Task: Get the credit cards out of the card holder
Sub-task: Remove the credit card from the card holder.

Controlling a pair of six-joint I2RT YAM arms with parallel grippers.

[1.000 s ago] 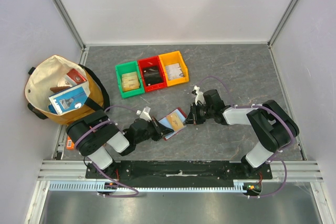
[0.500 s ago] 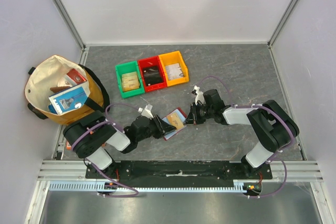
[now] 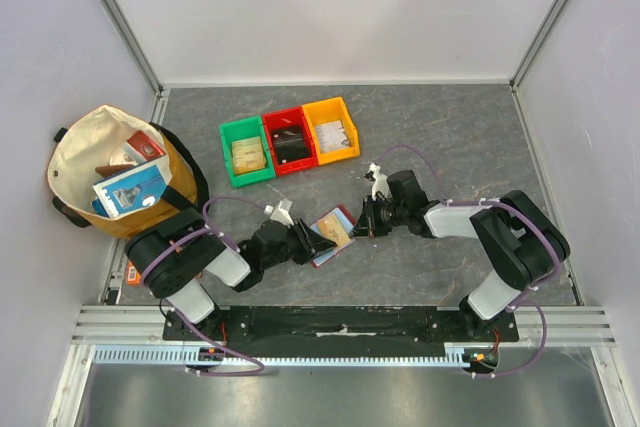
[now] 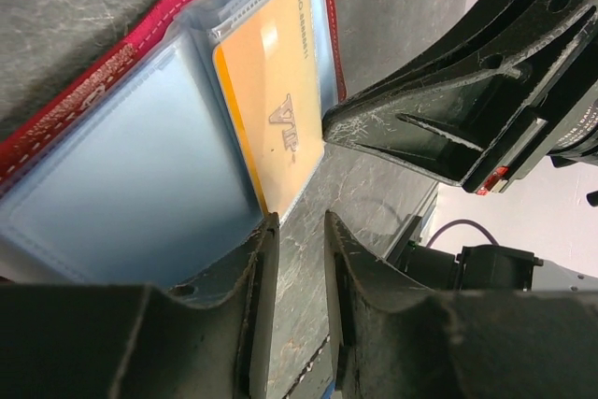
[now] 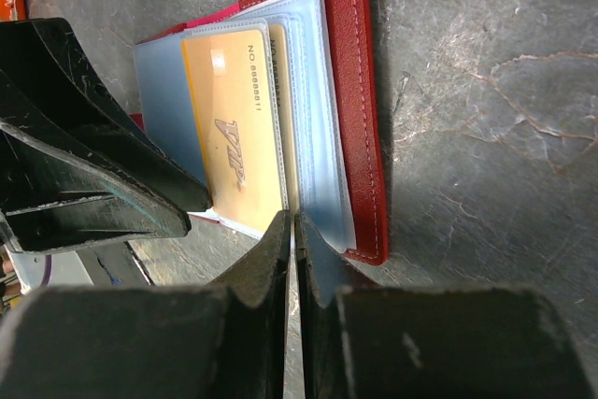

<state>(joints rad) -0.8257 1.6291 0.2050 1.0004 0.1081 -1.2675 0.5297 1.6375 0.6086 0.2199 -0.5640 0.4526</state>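
Note:
The card holder point(image 3: 333, 231) lies open on the grey table between my two grippers, dark-red cover down and pale blue sleeves up. An orange credit card point(image 4: 271, 109) sits in the top sleeve point(image 5: 234, 128). My left gripper point(image 4: 297, 226) reaches over the holder to the orange card's edge, open. Only bare table shows between its fingers point(image 4: 257, 268). My right gripper point(image 5: 291, 220) comes in from the opposite side. Its jaws are almost together, pinched on the edge of a sleeve just beside the orange card. In the top view both grippers point(image 3: 303, 238) point(image 3: 361, 221) flank the holder.
A green bin point(image 3: 246, 153), a red bin point(image 3: 289, 140) and a yellow bin point(image 3: 331, 129) stand in a row at the back, each with cards inside. A cloth bag point(image 3: 118, 173) full of items sits at the left. An orange flat packet point(image 3: 131, 270) peeks out beneath it.
My left gripper's jaws have parted from shut to open and it has edged slightly toward the holder. The right gripper and the holder have stayed put.

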